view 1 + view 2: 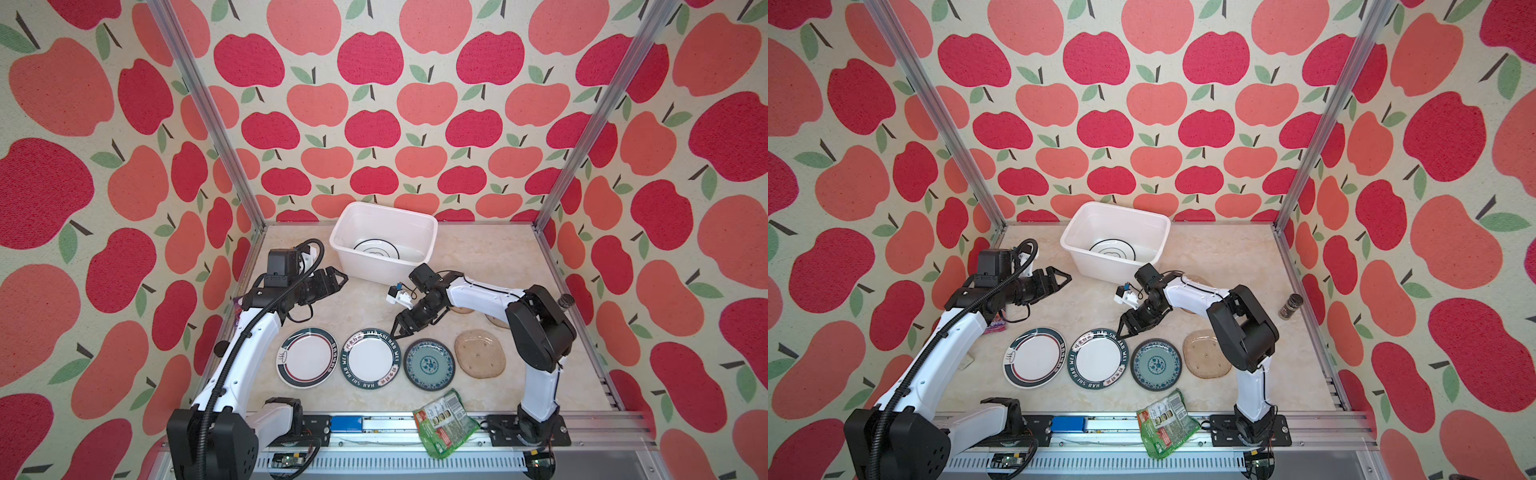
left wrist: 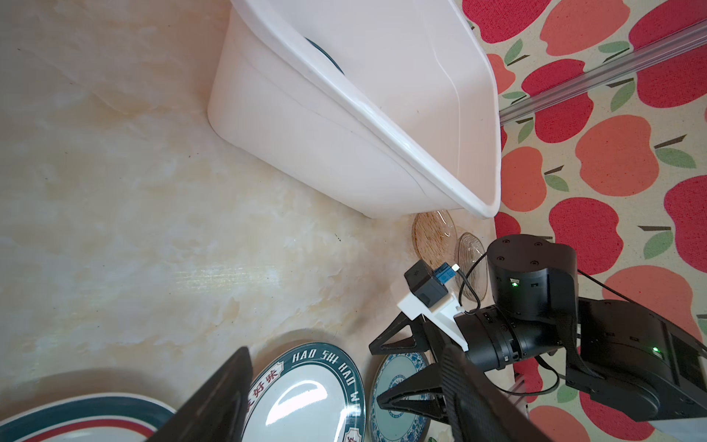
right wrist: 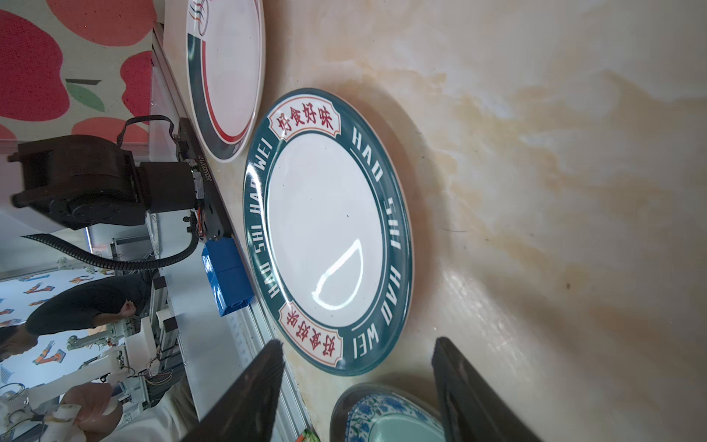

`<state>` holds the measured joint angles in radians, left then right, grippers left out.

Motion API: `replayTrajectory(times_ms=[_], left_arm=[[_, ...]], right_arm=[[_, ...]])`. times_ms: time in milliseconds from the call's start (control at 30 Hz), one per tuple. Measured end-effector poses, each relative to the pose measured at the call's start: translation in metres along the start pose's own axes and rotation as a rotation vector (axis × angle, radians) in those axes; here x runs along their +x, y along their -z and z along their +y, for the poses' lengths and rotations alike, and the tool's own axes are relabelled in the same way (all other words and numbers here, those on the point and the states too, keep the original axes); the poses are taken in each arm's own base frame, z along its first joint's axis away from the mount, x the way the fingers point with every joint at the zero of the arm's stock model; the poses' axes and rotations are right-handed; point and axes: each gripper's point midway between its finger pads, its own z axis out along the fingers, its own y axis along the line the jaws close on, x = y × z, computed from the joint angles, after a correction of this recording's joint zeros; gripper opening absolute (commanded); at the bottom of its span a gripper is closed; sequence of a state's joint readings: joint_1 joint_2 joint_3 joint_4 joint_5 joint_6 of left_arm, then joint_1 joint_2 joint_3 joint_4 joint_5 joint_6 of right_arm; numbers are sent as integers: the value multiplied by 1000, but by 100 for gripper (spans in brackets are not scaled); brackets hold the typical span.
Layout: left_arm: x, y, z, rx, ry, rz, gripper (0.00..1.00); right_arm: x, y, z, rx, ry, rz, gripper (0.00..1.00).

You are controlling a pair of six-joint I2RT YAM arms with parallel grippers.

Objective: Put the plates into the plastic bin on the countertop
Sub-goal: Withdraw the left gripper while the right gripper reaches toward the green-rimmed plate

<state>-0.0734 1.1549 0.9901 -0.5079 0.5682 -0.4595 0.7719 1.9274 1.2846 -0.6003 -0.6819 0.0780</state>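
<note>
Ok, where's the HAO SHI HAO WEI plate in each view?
In a top view: HAO SHI HAO WEI plate, second from left in the front row.
In a top view: same plate, same slot.
Left wrist: the plate is cropped at the frame edge, HAO SHI readable.
Right wrist: the plate whole, mid-frame.
Shared landmark: blue-patterned teal plate beside it.

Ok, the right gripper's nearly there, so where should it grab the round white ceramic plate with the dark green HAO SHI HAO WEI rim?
Probably take the lettered plate by its far rim, from behind, near the open right gripper. It lies flat on the beige marble-look countertop, so only the rim can be pinched; the teal patterned plate crowds its right side.
</note>
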Motion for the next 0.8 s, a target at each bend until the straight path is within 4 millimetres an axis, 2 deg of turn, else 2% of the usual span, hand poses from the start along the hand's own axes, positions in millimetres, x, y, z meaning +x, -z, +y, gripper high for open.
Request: replayTrajectory(times_ms=[200,233,533,600,733,800], left_arm=[[-1,-3,7,5,24,-13,80],[-1,-4,8,7,28,-11,80],[1,-7,15,4,44,-9,79],[1,-8,18,1,48,-9,79],[-2,-8,21,0,54,-18,78],[-3,-7,22,1,58,-19,78]], right_arm=[[2,-7,-7,16,-6,15,64],[3,-9,-8,18,-9,19,61],[3,-25,-17,25,-22,52,57],[1,-27,-17,20,-21,52,52],[-5,-31,-16,-11,-18,42,50],[-5,-33,-15,-27,-24,45,44]])
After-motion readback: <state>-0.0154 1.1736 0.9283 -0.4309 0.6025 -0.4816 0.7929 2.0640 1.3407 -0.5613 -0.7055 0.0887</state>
